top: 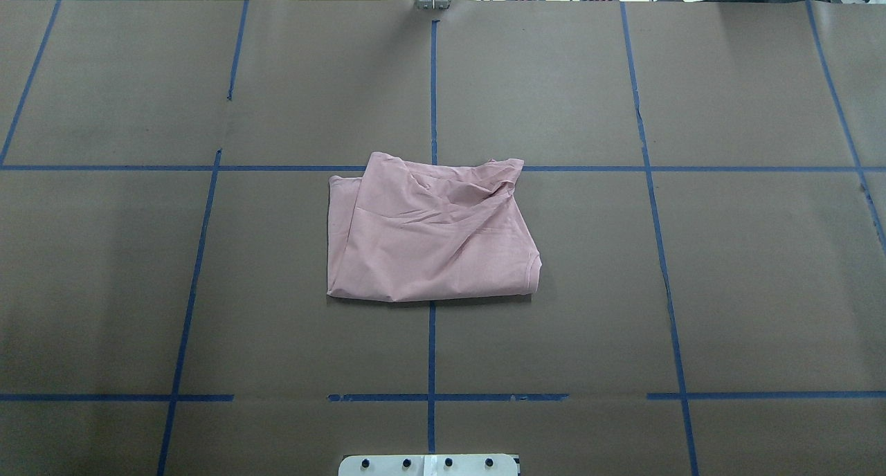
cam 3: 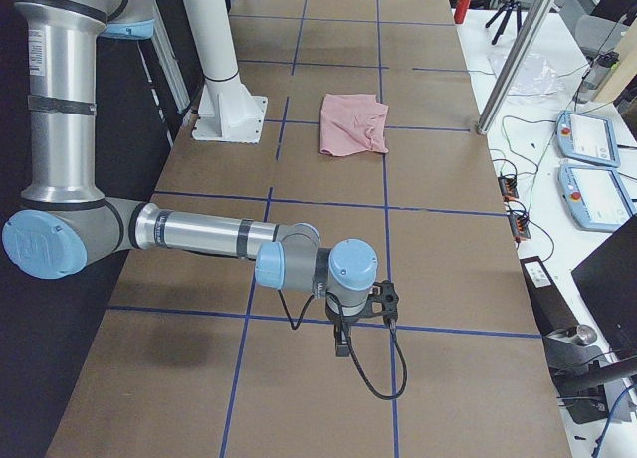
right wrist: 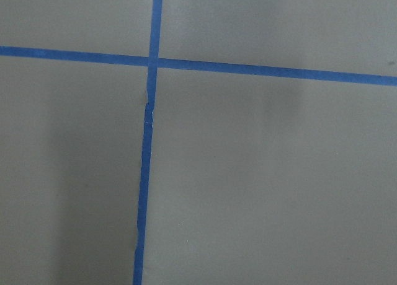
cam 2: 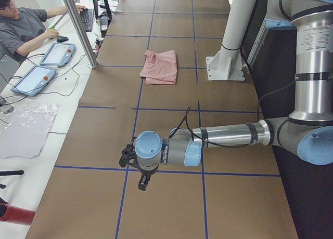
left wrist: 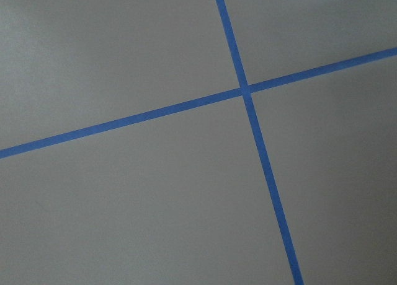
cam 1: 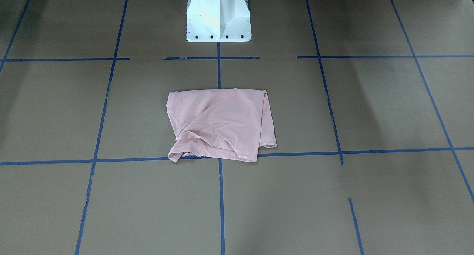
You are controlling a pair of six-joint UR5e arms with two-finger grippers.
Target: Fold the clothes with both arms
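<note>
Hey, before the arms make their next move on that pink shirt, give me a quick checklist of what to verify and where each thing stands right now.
1. T-shirt lying at the middle of the table, nothing on it: ok.
2. Fold tidy: not ok; the edge facing the operators' side is rumpled.
3. T-shirt clear of the left arm: ok; it is out near one table end.
4. T-shirt clear of the right arm: ok; it is near the opposite end.
5. Jaws open: cannot tell; only side views show them.
6. Wrist cameras on the T-shirt: not ok; both show only blue tape and bare table.
</note>
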